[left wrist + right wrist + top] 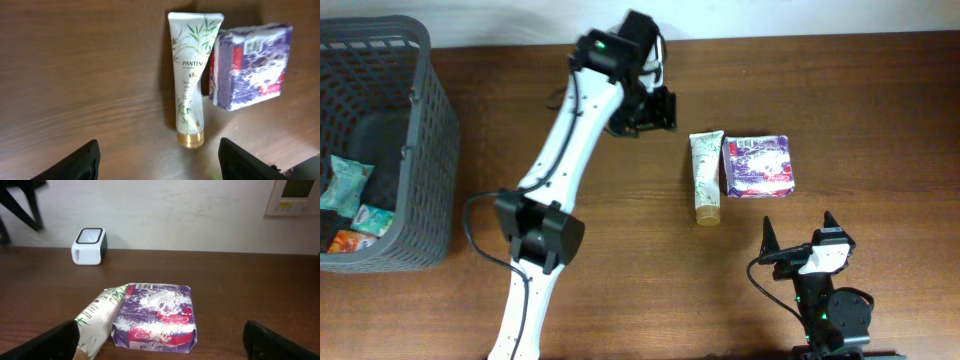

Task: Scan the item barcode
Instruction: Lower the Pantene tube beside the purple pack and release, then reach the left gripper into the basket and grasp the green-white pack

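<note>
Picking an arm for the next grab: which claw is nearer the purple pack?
Right. The right claw sits just on the robot's side of the purple pack; the left claw hangs farther off, beyond the Pantene tube.

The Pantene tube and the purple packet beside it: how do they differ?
The Pantene tube is long, slim and white with green leaves; the purple packet is squarish. The packet shows a barcode on its edge; the tube shows none. Both lie flat, side by side on the table.

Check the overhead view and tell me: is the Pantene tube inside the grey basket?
No: the tube lies flat on the table beside the purple pack.
</note>
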Action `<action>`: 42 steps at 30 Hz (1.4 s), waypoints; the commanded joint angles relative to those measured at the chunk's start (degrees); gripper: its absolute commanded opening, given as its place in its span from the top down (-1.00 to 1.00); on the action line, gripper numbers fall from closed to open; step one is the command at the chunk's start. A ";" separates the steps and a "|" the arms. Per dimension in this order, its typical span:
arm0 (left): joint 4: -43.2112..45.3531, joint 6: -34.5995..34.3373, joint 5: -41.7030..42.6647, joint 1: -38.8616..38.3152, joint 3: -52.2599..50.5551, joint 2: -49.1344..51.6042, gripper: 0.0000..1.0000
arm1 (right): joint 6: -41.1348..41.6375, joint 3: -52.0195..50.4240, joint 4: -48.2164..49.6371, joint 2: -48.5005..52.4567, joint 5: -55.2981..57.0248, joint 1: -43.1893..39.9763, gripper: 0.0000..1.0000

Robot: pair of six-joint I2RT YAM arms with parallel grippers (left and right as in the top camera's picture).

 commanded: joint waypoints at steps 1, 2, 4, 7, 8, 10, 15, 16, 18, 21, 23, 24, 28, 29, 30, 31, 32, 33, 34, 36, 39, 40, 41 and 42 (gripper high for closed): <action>-6.54 5.01 -3.15 3.63 13.38 -1.18 -0.64 | 0.02 -0.48 -0.20 -0.33 0.33 -0.37 -0.97; -7.17 6.97 -2.40 4.68 16.31 -1.22 -0.74 | 0.04 -0.48 -0.20 -0.33 0.33 -0.37 -0.97; -7.17 8.22 -1.84 6.25 18.71 -2.86 -0.94 | 0.02 -0.48 -0.20 -0.33 0.33 -0.37 -0.97; -7.17 9.57 -1.86 9.33 18.84 -7.26 -0.98 | 0.04 -0.48 -0.20 -0.33 0.33 -0.37 -0.97; -7.17 11.23 -1.86 10.86 18.82 -9.11 -0.98 | 0.02 -0.48 -0.20 -0.33 0.33 -0.37 -0.97; -7.17 12.90 -1.99 13.25 18.82 -11.67 -0.98 | 0.02 -0.48 -0.20 -0.33 0.33 -0.37 -0.97; -7.17 13.97 -5.29 19.87 16.65 -18.82 -0.98 | 0.02 -0.48 -0.20 -0.33 0.33 -0.37 -0.97; -7.17 13.97 -6.34 20.79 15.85 -19.78 -0.98 | 0.02 -0.48 -0.20 -0.33 0.33 -0.37 -0.97; -7.17 13.97 -9.22 23.26 12.55 -22.75 -0.98 | 0.02 -0.48 -0.20 -0.33 0.33 -0.37 -0.98; -7.17 13.94 -11.78 27.67 11.72 -23.58 -0.98 | 0.02 -0.48 -0.20 -0.33 0.33 -0.37 -0.97; -7.15 13.90 -11.98 32.13 11.67 -23.58 -0.98 | 0.04 -0.48 -0.20 -0.33 0.33 -0.37 -0.97; -7.15 13.90 -11.98 33.53 11.67 -23.58 -0.99 | 0.04 -0.48 -0.20 -0.33 0.33 -0.37 -0.97; -6.51 13.46 -11.69 40.57 11.67 -23.58 -0.99 | 0.04 -0.48 -0.22 -0.33 0.33 -0.37 -0.97; -6.45 13.46 -11.50 41.92 11.67 -23.58 -0.98 | 0.02 -0.48 -0.22 -0.33 0.33 -0.37 -0.97; -5.99 13.46 -11.54 43.04 11.67 -23.58 -0.99 | 0.02 -0.48 -0.20 -0.33 0.33 -0.37 -0.97; -5.38 13.46 -11.54 43.74 11.67 -23.58 -0.98 | 0.04 -0.48 -0.20 -0.33 0.33 -0.37 -0.97; -4.42 13.49 -11.56 44.33 11.67 -23.58 -0.99 | 0.04 -0.48 -0.20 -0.33 0.33 -0.37 -0.97; -3.30 13.46 -11.65 45.03 11.67 -23.58 -0.98 | 0.04 -0.48 -0.20 -0.33 0.33 -0.37 -0.97; -2.27 13.46 -11.87 45.55 11.67 -23.58 -0.98 | 0.02 -0.48 -0.20 -0.33 0.33 -0.37 -0.97; 0.11 13.49 -12.02 46.66 11.67 -23.56 -0.98 | 0.04 -0.48 -0.20 -0.33 0.33 -0.37 -0.98; 2.49 13.44 -17.53 48.48 11.67 -23.39 -0.99 | 0.04 -0.48 -0.20 -0.33 0.33 -0.37 -0.97; 3.17 13.44 -18.91 49.31 11.67 -23.12 -0.98 | 0.04 -0.48 -0.20 -0.33 0.33 -0.37 -0.97; 3.74 13.42 -18.99 49.94 11.67 -22.88 -0.98 | 0.02 -0.48 -0.20 -0.33 0.33 -0.37 -0.97; 4.31 11.85 -19.02 50.69 11.67 -22.43 -0.99 | 0.04 -0.48 -0.20 -0.33 0.33 -0.37 -0.97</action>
